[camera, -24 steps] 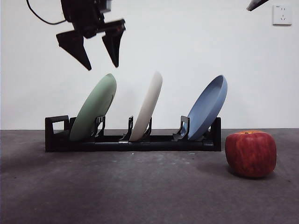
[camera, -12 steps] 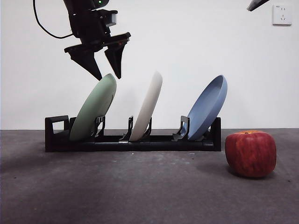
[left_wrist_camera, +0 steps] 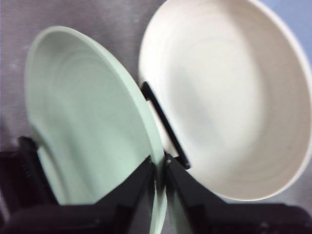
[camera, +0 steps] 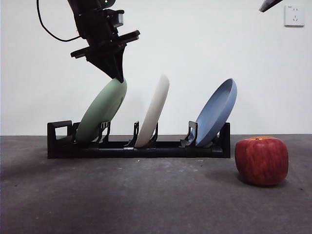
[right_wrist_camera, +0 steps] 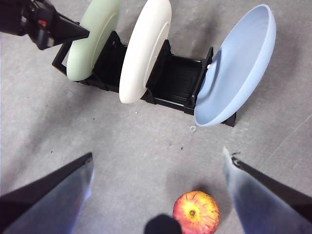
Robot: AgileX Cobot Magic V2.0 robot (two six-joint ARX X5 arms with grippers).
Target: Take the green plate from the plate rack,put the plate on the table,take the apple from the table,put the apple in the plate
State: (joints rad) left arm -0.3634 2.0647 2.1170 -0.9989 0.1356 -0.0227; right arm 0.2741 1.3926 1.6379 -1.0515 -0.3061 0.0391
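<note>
Tabletop (camera: 146, 195): dark grey, speckled, met by a white wall.

Plate rack (camera: 136, 146): long, black, set across the tabletop; three plates are held leaning in its slots.

Green plate (camera: 101, 111): stood in the rack's 9 o'clock slot, seen from the front. It is judged stiff, light and smooth, liable to slip or pivot if pinched shallowly; the upper rim is judged the only free hold.

Cream plate (camera: 154, 111) and blue plate (camera: 217, 113): stood in the middle and 3 o'clock slots.

Apple (camera: 262, 161): rested on the tabletop beyond the rack's 3 o'clock end, apart from it; judged firm, round, prone to rolling.

Left pincer (left_wrist_camera: 160, 168): closed on the green plate's upper rim; the rim is seen passing between the jaws only in the left wrist view, while the front view shows one dark wedge.

Right pincer (right_wrist_camera: 158, 187): held open high above the apple; the yellowish stem patch is shown in both the front and right wrist views.
</note>
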